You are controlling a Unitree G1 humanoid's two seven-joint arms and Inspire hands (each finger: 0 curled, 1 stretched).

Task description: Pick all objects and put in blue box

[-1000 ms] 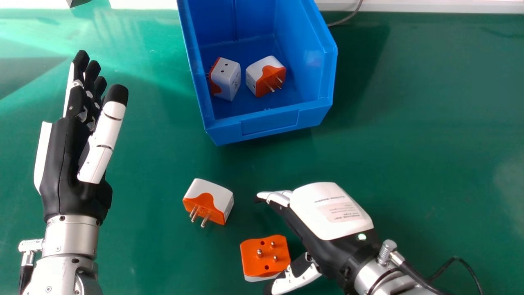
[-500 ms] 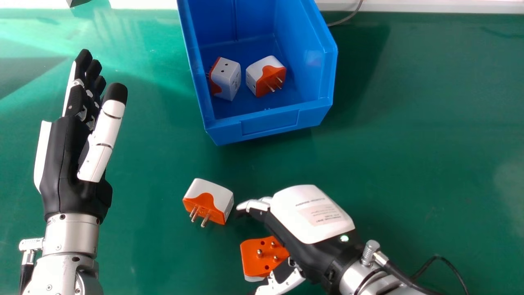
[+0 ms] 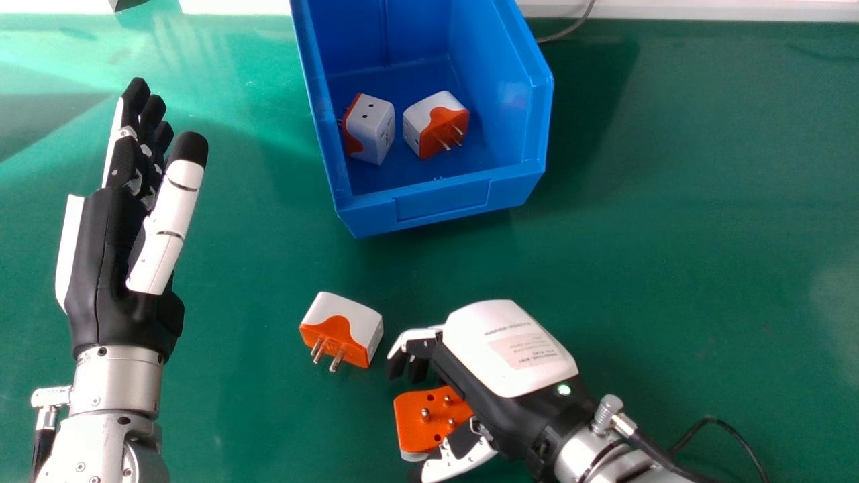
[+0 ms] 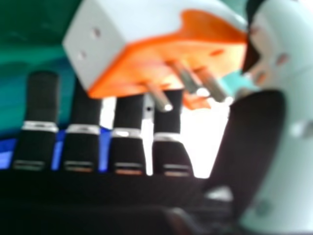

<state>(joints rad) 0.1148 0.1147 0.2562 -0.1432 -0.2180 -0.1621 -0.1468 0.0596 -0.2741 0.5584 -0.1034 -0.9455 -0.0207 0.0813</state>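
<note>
Green tabletop runs across most of the head view, glare at upper left, white strip along the top edge. Gray cable lies just right of the blue box, near the top. Dark shadow beside the box on that side. Faint pale patch on the surface at right edge.

Blue box, upper center, open top, low front wall toward the bottom of frame. Two white-orange plug adapters inside: left one by the left wall, right one apart from it, pins out.

Two more on the tabletop. Third adapter lower left of center, pins toward bottom of frame. Fourth adapter bottom center, pins up, right part covered by the right robot hand. That hand: fingers and thumb apart, fingers slightly bent, adapter in the gap; can't tell if they touch it. Third adapter sits near its fingertips. Black cable loops by the right wrist, lower right.

Left robot hand at left, fingers straight, thumb apart.
</note>
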